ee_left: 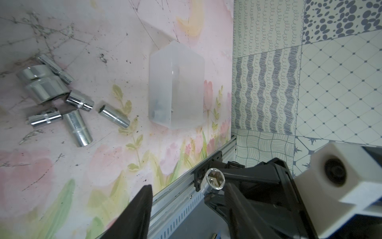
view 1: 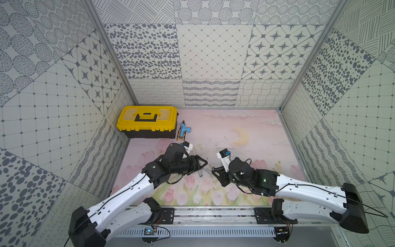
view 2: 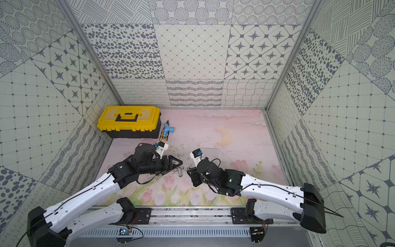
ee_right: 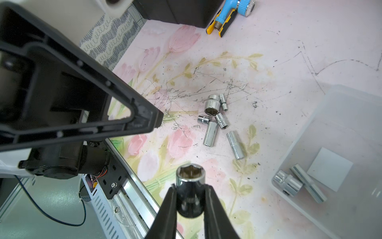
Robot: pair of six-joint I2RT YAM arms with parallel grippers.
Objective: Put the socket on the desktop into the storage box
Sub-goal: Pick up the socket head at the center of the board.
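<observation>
Shiny socket (ee_right: 190,175) hanging over desktop (ee_right: 279,51), right gripper (ee_right: 190,189) fingers pinching its sides, likely for carrying to box (ee_right: 351,124) close by. Nearby, left gripper (view 1: 202,165) fingers standing apart, holding nothing, closing in on socket in right gripper, maybe to take it over.

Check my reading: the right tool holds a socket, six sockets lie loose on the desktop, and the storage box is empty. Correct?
The storage box is not empty: the right wrist view shows two sockets lying in it. The right tool does hold a socket, and six sockets lie loose on the desktop.
</observation>
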